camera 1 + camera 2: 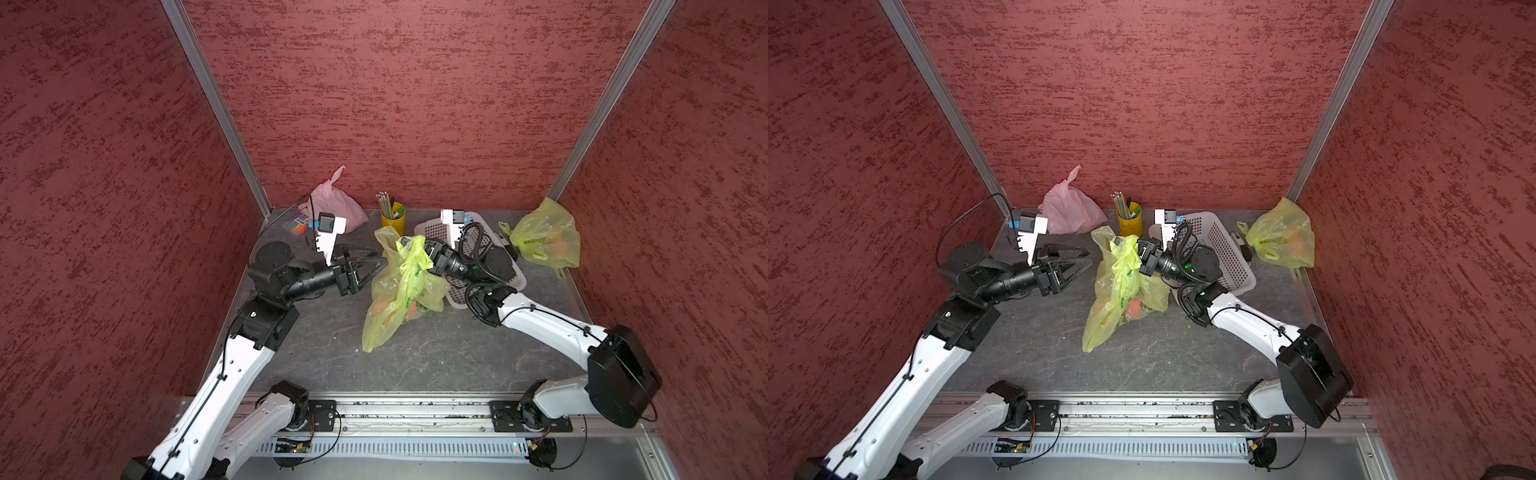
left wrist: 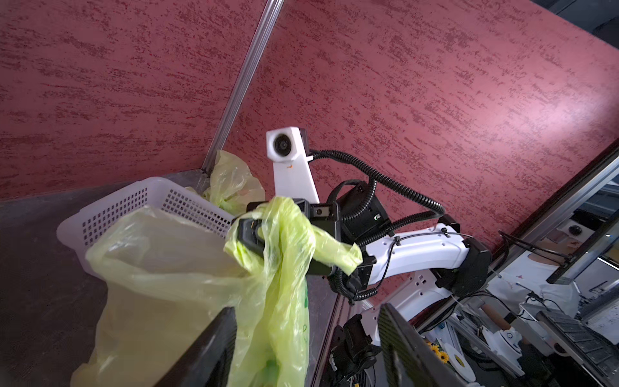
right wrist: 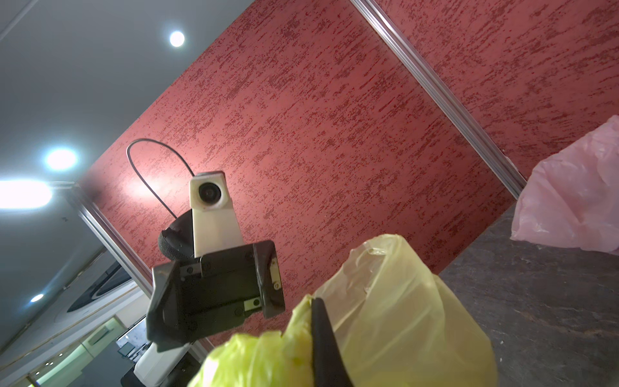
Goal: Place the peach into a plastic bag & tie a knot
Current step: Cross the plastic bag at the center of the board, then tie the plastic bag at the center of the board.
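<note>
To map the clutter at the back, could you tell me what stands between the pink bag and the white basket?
A yellow cup of pencils stands between the pink bag and the white basket, in both top views.

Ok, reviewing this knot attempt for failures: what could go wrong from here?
The yellow bag is held only by a twisted strip pinched in the right gripper; the thin plastic might slip free and the peach spill. The left gripper is open beside the bag and could miss the plastic when closing. The pencil cup stands close behind; a tug might tip it.
</note>
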`<action>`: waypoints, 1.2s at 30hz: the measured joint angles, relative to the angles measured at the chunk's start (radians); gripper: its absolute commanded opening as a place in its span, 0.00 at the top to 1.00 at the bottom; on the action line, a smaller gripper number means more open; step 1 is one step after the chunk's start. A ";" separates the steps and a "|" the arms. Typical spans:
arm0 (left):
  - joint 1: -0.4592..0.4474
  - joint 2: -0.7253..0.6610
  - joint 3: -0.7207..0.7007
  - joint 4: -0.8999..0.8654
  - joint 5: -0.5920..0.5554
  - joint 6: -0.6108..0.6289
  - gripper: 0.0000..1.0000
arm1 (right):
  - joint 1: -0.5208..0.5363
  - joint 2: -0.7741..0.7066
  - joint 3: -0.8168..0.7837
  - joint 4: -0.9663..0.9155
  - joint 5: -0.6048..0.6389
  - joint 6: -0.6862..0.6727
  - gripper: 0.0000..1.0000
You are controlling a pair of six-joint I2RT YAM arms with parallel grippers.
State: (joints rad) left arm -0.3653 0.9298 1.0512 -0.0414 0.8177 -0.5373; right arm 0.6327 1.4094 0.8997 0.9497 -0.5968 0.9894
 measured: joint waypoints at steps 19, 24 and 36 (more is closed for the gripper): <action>-0.039 0.188 -0.158 0.486 0.040 -0.343 0.31 | 0.000 -0.023 0.003 -0.041 -0.008 -0.032 1.00; -0.066 0.187 -0.175 0.569 0.037 -0.384 0.35 | 0.000 -0.024 0.008 -0.044 -0.002 -0.033 1.00; -0.072 0.275 -0.230 0.823 0.021 -0.551 0.66 | 0.000 -0.024 0.027 -0.058 0.005 -0.036 1.00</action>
State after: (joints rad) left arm -0.4374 1.2045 0.8215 0.7815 0.8387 -1.0882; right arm 0.6327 1.3853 0.9268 0.8917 -0.5919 0.9535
